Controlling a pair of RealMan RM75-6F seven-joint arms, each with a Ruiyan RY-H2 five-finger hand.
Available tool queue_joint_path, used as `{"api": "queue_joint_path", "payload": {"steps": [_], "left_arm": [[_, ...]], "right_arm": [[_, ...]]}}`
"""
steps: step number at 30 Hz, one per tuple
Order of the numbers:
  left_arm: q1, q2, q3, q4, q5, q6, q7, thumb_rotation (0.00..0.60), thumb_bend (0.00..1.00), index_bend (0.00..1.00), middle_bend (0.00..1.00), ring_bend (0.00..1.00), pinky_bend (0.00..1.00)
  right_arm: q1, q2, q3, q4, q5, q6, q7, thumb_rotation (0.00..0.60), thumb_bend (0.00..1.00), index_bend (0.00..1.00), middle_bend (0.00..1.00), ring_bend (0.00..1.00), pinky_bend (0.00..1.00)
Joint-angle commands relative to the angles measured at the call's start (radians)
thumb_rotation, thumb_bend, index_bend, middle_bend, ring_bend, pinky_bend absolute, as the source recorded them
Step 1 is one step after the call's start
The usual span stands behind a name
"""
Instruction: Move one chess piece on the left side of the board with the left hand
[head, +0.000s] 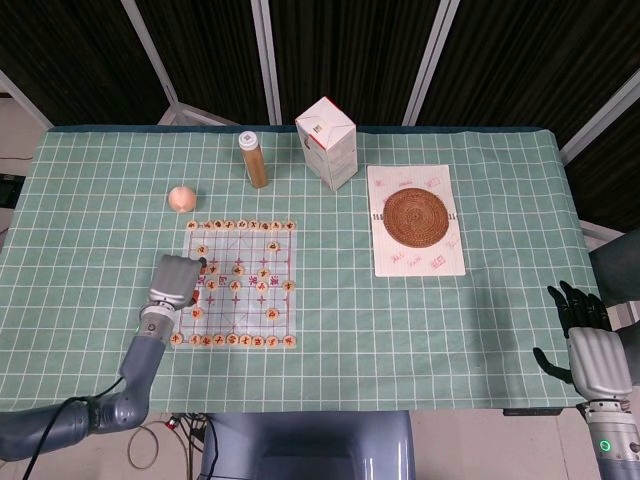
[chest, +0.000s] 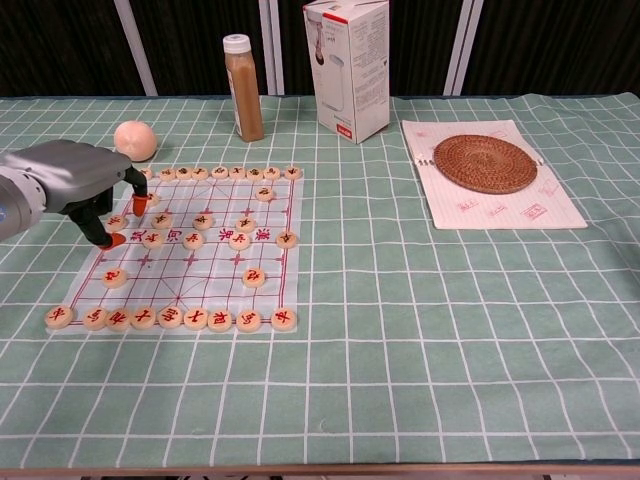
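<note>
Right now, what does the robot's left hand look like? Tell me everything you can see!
The left hand has a smooth grey shell on its back and dark fingers with orange tips. It reaches in from the left on a grey arm and hangs over the left edge of the chess board, fingers curled downward. Two orange tips point down among the round pieces in the left columns. Whether they touch a piece or the board cannot be told. It seems to hold nothing.
</note>
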Motion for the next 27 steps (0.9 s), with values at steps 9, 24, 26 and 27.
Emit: {"api": "queue_joint_path", "payload": {"steps": [9, 24, 26, 27], "left_arm": [[-0.024, -0.035, 0.012, 0.038, -0.01, -0.013, -0.022, 0.6, 0.27, 0.45, 1.0, 0.98, 0.96], [-0.046, -0.056, 0.025, 0.062, -0.024, -0.018, -0.026, 0.6, 0.28, 0.45, 1.0, 0.98, 0.96], [-0.049, -0.06, 0.026, 0.064, -0.027, -0.017, -0.026, 0.6, 0.28, 0.45, 1.0, 0.98, 0.96], [-0.051, -0.061, 0.027, 0.065, -0.028, -0.017, -0.026, 0.6, 0.28, 0.45, 1.0, 0.98, 0.96]], "right_arm": [[0.0, 0.001, 0.001, -0.003, 0.006, -0.004, 0.003, 0.6, 0.34, 0.0, 0.0, 0.0, 0.0], [0.0, 0.003, 0.001, -0.004, 0.008, -0.005, 0.007, 0.6, 0.34, 0.0, 0.0, 0.0, 0.0], [0.0, 0.003, 0.001, -0.004, 0.009, -0.004, 0.007, 0.6, 0.34, 0.0, 0.0, 0.0, 0.0], [0.0, 0.003, 0.001, -0.004, 0.009, -0.005, 0.007, 0.6, 0.34, 0.0, 0.0, 0.0, 0.0]]}}
